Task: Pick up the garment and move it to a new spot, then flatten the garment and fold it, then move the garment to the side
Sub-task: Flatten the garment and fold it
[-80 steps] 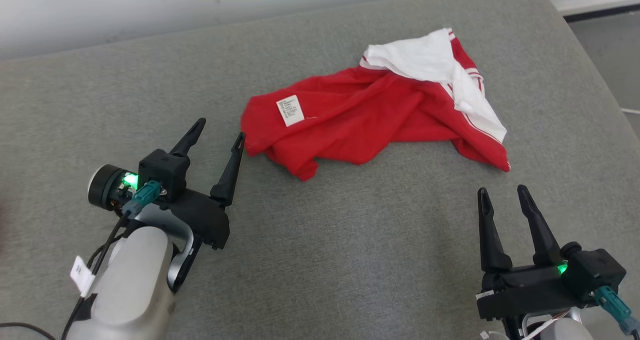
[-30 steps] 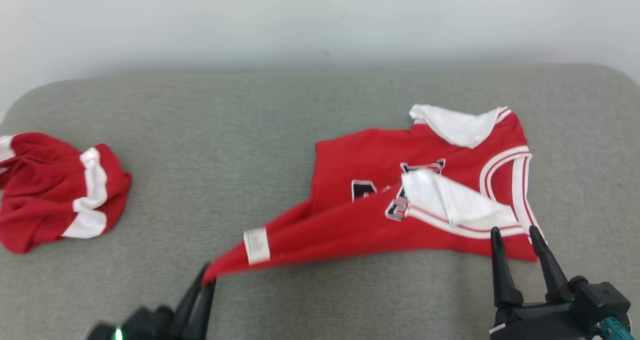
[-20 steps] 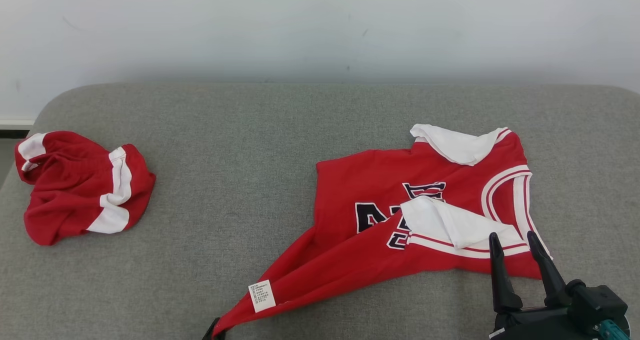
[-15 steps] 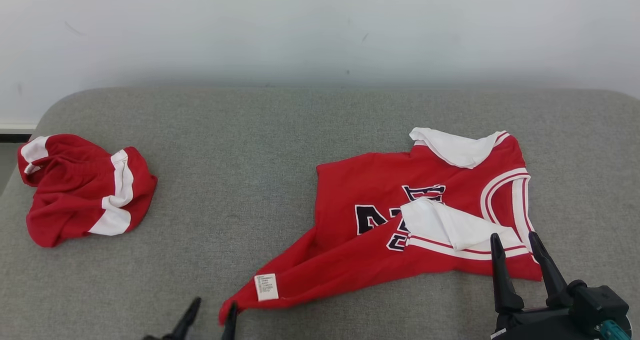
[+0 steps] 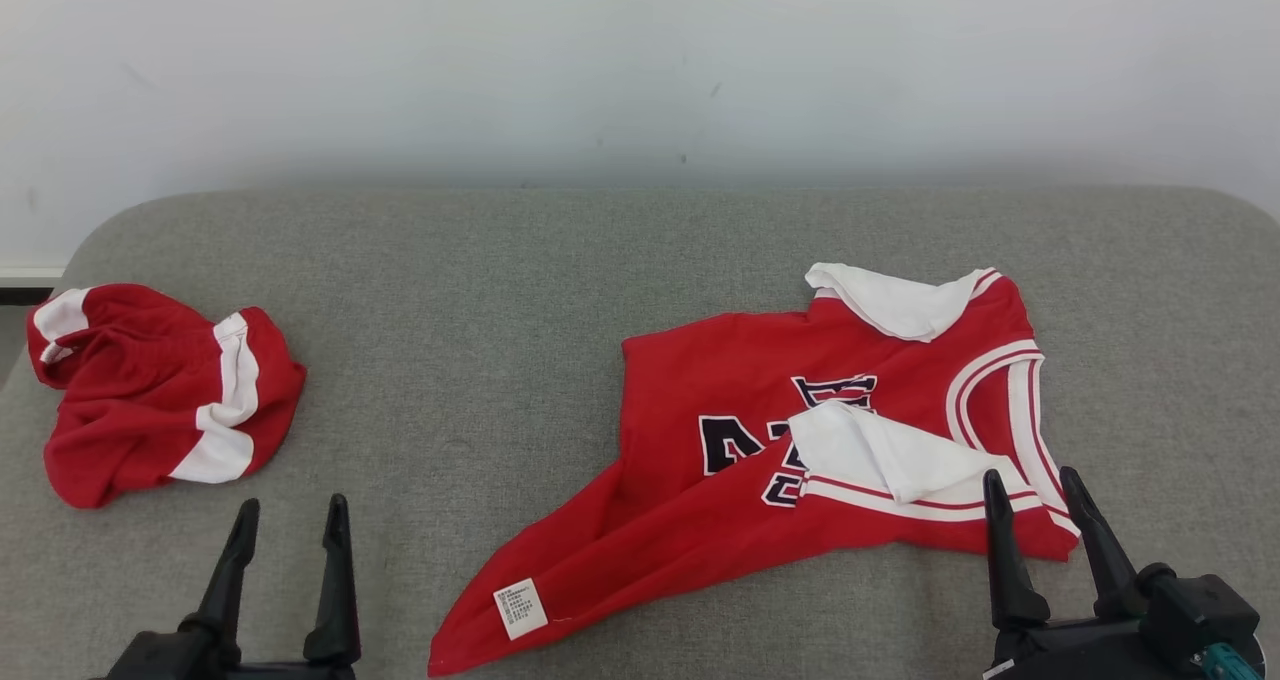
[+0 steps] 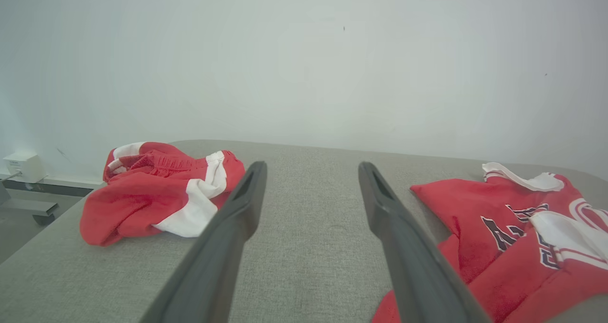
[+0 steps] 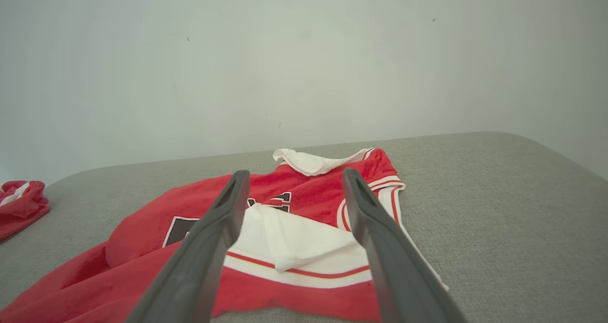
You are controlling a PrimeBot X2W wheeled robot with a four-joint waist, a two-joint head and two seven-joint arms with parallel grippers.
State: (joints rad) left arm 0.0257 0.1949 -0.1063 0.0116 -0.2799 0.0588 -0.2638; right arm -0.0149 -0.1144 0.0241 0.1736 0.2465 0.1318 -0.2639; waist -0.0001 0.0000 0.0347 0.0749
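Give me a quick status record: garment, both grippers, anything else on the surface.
garment: red jersey, partly spread, white flaps folded over, label corner trailing near-left
left gripper: open, empty, apart from jersey
right gripper: open, empty, at jersey's near right edge
other: second garment, red and white, bunched at far left
surface: grey cushion

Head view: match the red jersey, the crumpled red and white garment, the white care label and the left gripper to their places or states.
1. red jersey with dark lettering
2. crumpled red and white garment
3. white care label
4. left gripper

A. bunched at the grey padded surface's far left
B. open, holding nothing
C. spread out right of centre
D. near the jersey's nearest corner

Pairs: 1-C, 2-A, 3-D, 4-B.
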